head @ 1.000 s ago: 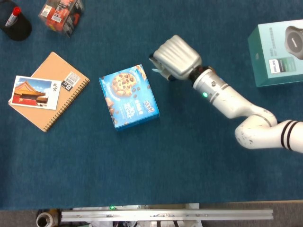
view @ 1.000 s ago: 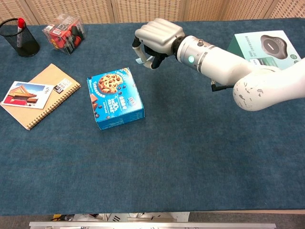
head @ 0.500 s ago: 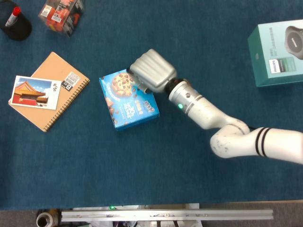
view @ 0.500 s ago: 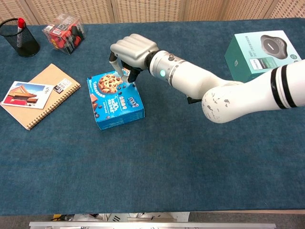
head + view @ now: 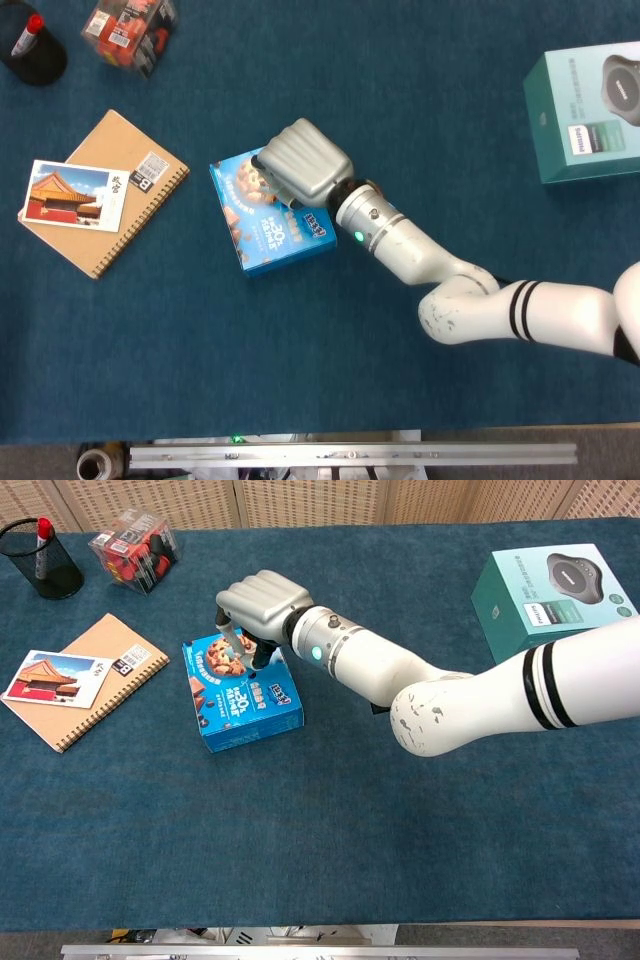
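Right hand (image 5: 303, 173) sits over the upper right part of the blue cookie box (image 5: 262, 222), back of the hand up, fingers curled downward onto the box top; in the chest view the right hand (image 5: 257, 608) has its fingertips (image 5: 228, 640) touching the lid near the far edge. Whether the fingers actually clamp the box or only rest on it cannot be told from either view. The box lies flat on the blue tablecloth (image 5: 330, 360), a little left of centre, turned slightly askew. The right forearm runs from the hand down to the right across the cloth. Left hand is not seen in either view. To the left of the box, well apart: a brown spiral notebook (image 5: 125, 170) with a postcard (image 5: 67, 194) lying on its left corner. At the far left corner: a black mesh pen cup (image 5: 43, 558) with a red-capped marker in it, and beside it a clear plastic box (image 5: 134, 546) of red and black items. At the far right: a teal product box (image 5: 583, 108), well away from the hand.
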`<state>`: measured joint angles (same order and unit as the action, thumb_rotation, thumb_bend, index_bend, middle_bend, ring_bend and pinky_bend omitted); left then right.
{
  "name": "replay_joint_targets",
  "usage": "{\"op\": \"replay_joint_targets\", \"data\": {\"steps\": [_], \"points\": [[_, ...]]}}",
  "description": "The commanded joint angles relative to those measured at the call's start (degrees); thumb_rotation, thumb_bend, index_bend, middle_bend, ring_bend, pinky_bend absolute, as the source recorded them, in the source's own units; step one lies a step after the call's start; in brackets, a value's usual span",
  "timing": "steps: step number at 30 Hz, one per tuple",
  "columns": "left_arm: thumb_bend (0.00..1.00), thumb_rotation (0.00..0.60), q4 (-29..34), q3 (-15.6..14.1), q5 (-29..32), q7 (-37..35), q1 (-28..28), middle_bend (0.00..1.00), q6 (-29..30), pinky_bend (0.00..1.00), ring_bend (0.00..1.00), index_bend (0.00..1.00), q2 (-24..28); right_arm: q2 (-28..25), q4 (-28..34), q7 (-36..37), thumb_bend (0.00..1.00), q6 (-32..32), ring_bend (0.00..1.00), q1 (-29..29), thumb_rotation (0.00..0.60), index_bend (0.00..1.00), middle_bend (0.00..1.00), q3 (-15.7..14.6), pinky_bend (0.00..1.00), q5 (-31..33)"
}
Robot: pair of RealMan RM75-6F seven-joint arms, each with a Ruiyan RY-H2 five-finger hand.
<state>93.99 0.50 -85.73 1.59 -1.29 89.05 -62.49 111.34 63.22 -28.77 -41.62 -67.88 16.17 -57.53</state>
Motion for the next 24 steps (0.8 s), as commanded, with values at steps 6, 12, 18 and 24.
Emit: {"op": "replay_joint_targets", "data": {"steps": [6,12,18,24], "points": [[0.29,0.6,-0.06,-0.15,0.07,-0.49,-0.21,0.24,-0.06,0.2,0.25,0.14,0.03,0.43,0.46,-2.7,0.32,-0.35,1.0,-0.53,0.6,0.58,0.96,-0.19,1.0,2.66],[0.29,0.6,-0.28,-0.18,0.0,-0.77,-0.34,0.24,0.07,0.2,0.25,0.14,-0.1,0.44,1.38,-3.53,0.32,-1.0,1.0,-0.49,0.6,0.57,0.96,-0.54,1.0,3.38],[0.29,0.6,-0.48,-0.15,0.04,-1.1,-0.56,0.24,0.31,0.2,0.24,0.14,-0.06,-0.34,2.93,-4.48,0.32,-1.14,1.0,-0.35,0.6,0.55,0.96,-1.01,1.0,4.31],[0.29,0.6,-0.46,-0.11,-0.09,-1.15,-0.65,0.24,0.51,0.2,0.25,0.14,0.07,-0.88,3.69,-3.12,0.32,-2.55,1.0,0.1,0.6,0.54,0.96,-0.23,1.0,3.98]]}}
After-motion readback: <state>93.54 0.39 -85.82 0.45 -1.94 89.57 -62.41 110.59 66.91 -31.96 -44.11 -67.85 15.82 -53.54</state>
